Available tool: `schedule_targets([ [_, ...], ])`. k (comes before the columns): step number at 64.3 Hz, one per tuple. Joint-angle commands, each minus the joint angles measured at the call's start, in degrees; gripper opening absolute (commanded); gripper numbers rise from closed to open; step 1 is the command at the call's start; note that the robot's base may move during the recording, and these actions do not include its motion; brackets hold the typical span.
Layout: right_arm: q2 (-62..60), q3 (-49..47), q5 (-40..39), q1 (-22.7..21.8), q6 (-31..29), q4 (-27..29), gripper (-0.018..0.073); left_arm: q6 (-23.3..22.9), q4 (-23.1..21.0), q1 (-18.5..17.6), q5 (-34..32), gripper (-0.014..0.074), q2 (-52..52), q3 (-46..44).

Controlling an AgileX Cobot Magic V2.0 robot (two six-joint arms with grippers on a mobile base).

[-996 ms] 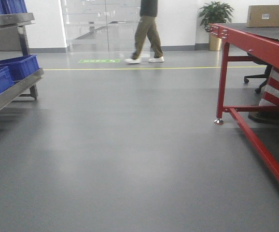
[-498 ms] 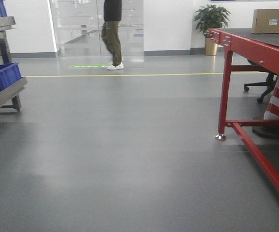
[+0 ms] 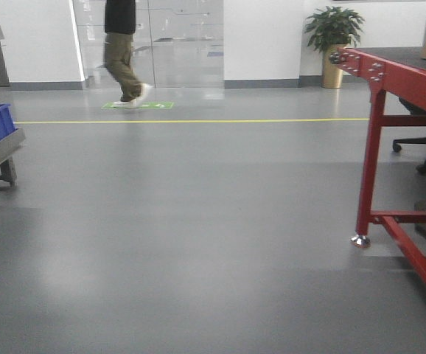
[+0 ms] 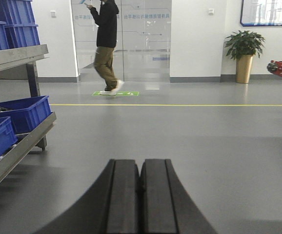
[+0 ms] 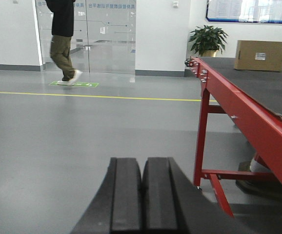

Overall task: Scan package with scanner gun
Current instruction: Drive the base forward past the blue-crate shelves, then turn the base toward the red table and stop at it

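The left claw (image 4: 140, 195) and the right claw (image 5: 142, 195) are both pressed closed on nothing, pointing out over the grey floor (image 3: 198, 243). The red-framed surface (image 5: 272, 90) stands off to the right. The package (image 5: 248, 56) sits at its far end, well apart from either claw. The scanner gun shows in no view. This looks like the approach step: next the base would need to close on the surface and the gun be found. The package's white label (image 5: 260, 56) is too small to read, and the glass door's lettering (image 4: 131, 16) is blurred.
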Motion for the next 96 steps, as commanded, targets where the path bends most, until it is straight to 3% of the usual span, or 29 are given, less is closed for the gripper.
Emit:
schedule_targets([
  [1,-0.2,0.0,-0.9,-0.2,0.0,0.1,-0.0162,-0.3,-0.4,-0.3,-1.0,-0.0111,-0.2,-0.2],
  [96,-0.2,0.0,-0.9,-0.2,0.0,0.1,-0.0162,-0.3,-0.4,-0.3,-1.0,-0.0111,-0.2,-0.2],
])
